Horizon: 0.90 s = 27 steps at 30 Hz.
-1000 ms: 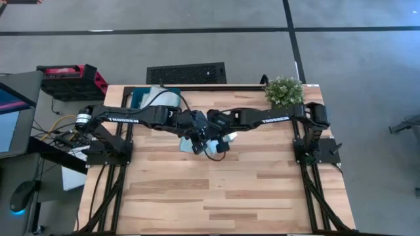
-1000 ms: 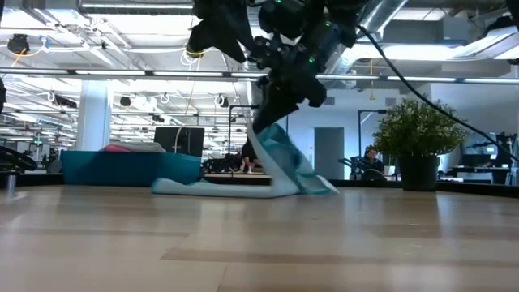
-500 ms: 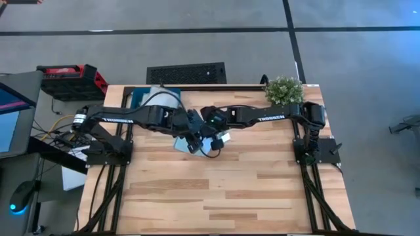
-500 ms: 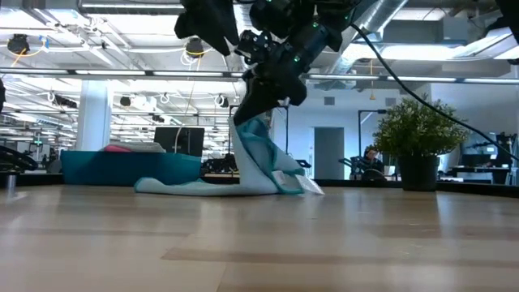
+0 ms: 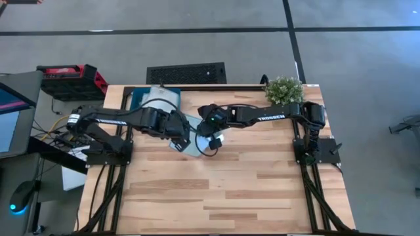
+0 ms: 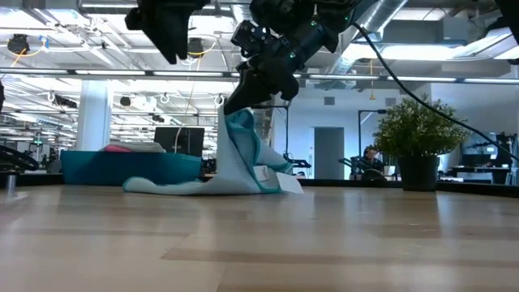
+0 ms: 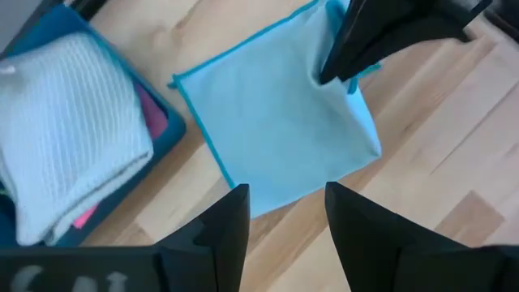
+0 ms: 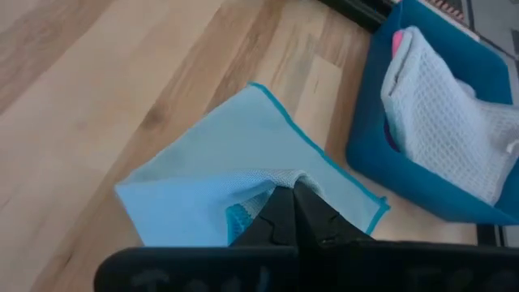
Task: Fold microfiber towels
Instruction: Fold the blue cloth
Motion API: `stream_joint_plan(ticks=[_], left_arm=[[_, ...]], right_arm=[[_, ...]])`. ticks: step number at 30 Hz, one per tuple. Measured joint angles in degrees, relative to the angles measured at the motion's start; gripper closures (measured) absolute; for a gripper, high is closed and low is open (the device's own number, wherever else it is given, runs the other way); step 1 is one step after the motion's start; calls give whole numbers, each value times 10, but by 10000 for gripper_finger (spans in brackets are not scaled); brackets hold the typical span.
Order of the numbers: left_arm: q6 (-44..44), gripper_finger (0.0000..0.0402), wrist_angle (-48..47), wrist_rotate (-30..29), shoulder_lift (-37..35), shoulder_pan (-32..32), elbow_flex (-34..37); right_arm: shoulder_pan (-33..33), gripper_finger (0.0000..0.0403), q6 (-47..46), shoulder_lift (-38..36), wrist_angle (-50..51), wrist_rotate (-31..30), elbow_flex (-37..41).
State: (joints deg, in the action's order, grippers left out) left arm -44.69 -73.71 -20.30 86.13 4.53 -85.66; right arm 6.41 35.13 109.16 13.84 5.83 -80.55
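Note:
A light blue towel (image 5: 195, 145) lies on the table beside the dark teal tray (image 5: 139, 97), with one part raised; its lower part rests on the wood (image 6: 174, 186). My right gripper (image 6: 237, 101) is shut on the raised part. My left gripper (image 7: 284, 219) is open and empty, above and to the left of the towel (image 6: 166, 36). A folded pale grey towel (image 7: 65, 146) lies in the tray on top of a pink one (image 7: 152, 113). The green towel is out of view. My right gripper pinches a bunched fold at the towel's edge (image 8: 272, 180) between its two shut fingers, slanting down from above. The held part stands lifted (image 6: 235, 130) and hangs slack below the fingers. The rest of the towel (image 7: 268, 138) lies spread on the table.
A potted plant (image 5: 283, 90) stands at the table's far right corner. The tray's wall (image 8: 405, 174) is close to the towel's far left side. Bare wood runs across the near half of the table (image 5: 223, 190).
My right gripper has carried the towel's raised part toward the table's left edge, and the towel's lower part has slid left along the wood. My left gripper has moved left, away from the towel.

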Motion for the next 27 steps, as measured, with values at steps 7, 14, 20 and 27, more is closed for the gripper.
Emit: stream_joint_plan(ticks=[7,14,20,27], left_arm=[[20,246,105,4,1,0,56],[17,246,181,23,1,4,122],[12,246,288,14,1,11,178],[17,246,418,-12,1,14,251]], right_arm=[[0,402,-2,0,-1,3,0],[1,402,-2,0,16,3,0],[1,402,-10,0,26,3,0],[5,401,-21,0,37,3,0]])
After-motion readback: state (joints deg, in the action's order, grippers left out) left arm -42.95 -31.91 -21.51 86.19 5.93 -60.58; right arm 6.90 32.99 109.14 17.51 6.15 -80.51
